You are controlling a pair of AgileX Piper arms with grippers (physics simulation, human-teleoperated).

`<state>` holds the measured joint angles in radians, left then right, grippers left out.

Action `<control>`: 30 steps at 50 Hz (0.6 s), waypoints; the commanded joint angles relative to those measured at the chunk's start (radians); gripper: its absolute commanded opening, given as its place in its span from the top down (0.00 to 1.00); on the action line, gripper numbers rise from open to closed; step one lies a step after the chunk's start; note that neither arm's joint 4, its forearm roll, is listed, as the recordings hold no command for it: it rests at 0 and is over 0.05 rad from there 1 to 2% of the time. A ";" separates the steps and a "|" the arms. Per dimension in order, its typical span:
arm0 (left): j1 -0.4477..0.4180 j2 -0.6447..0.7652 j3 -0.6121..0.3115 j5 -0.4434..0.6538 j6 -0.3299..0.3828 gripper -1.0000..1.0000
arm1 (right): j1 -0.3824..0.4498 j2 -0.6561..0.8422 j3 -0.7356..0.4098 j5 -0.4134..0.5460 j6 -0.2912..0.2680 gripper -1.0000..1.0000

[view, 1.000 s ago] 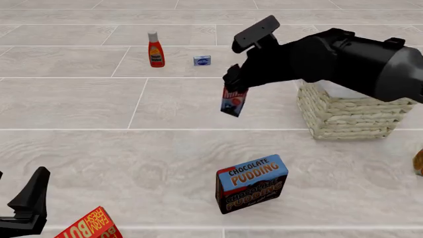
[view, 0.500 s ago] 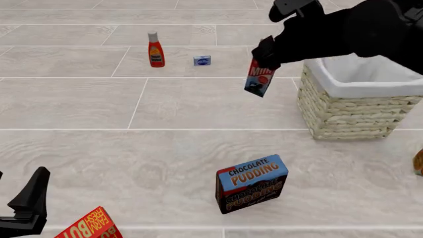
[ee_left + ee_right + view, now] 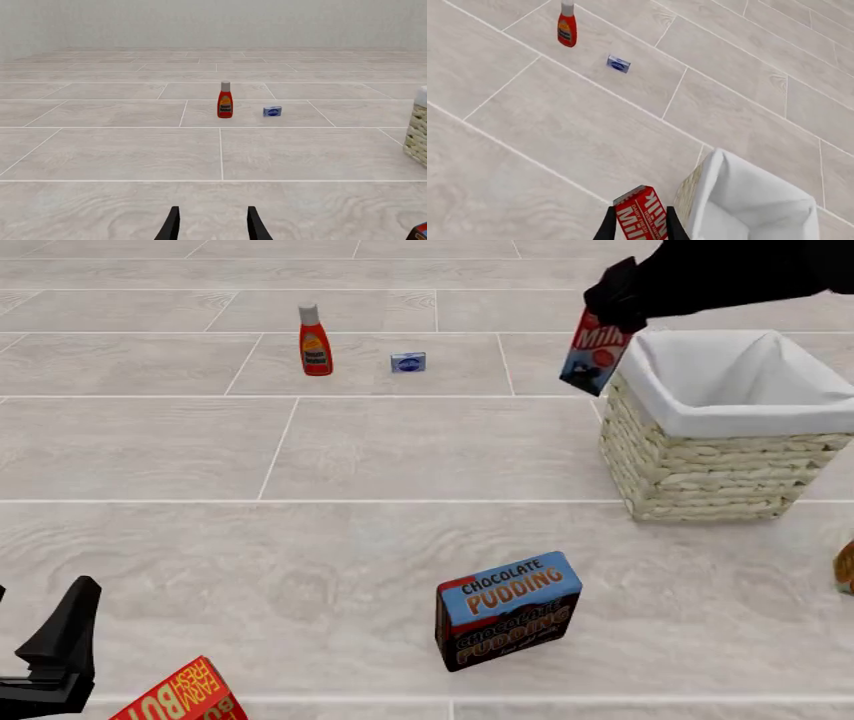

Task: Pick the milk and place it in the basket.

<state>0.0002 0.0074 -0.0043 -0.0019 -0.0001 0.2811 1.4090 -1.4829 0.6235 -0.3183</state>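
Carried rightward since a second earlier, the milk carton (image 3: 595, 352) hung tilted just beside the basket (image 3: 707, 465) rim, pinched near its top by the right gripper (image 3: 638, 223); it seemed light, stiff, probably slick-sided.
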 commanded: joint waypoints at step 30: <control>0.000 0.000 0.000 0.000 0.000 0.00 | -0.282 0.032 -0.115 0.016 -0.036 1.00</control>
<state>0.0002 0.0074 -0.0043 -0.0019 -0.0001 0.0621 1.4382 -1.5713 0.6515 -0.3663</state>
